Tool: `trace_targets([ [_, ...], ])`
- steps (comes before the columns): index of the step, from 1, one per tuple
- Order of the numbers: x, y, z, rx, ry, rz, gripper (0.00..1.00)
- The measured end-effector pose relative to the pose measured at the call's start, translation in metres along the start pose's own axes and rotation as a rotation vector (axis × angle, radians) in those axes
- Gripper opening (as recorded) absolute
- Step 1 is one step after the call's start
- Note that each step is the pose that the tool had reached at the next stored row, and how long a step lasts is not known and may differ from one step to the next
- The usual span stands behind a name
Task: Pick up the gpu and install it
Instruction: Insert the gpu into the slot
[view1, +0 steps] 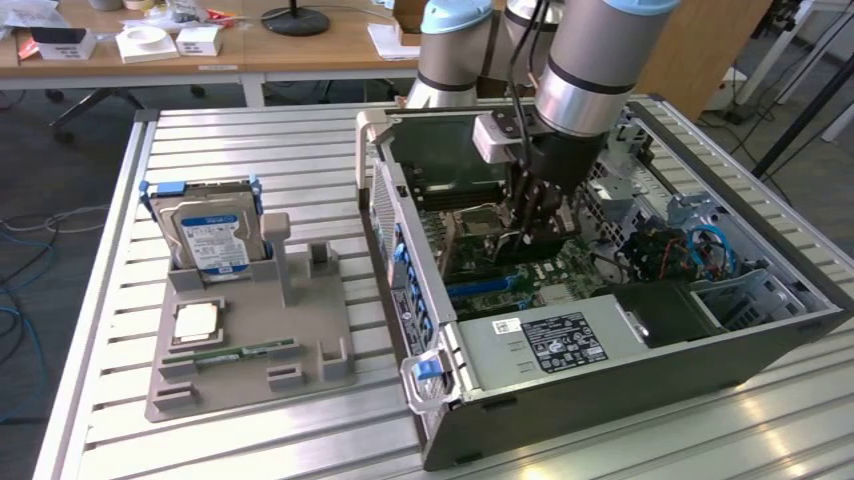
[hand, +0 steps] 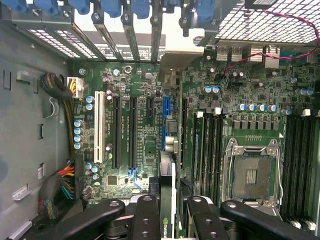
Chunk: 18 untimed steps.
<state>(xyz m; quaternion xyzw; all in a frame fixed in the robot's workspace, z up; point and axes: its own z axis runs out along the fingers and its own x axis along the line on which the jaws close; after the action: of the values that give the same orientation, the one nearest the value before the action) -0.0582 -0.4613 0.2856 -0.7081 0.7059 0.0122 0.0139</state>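
The gpu shows edge-on in the wrist view, a thin card held upright between my gripper's black fingers. Its silver end bracket reaches toward the case's rear slot openings. The card stands over the blue expansion slot on the green motherboard; I cannot tell whether it touches the slot. In the exterior view my gripper is lowered inside the open computer case, above the motherboard, shut on the gpu.
A grey holder on the exterior view's left carries an upright hard drive, a processor chip and a memory stick. The power supply, cables, processor socket and memory slots crowd the case.
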Motion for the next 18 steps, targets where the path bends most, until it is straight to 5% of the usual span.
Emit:
trace_targets([
  [18, 0.0003, 0.0016, 0.0087, 0.0, -0.0001, 0.0, 0.26],
])
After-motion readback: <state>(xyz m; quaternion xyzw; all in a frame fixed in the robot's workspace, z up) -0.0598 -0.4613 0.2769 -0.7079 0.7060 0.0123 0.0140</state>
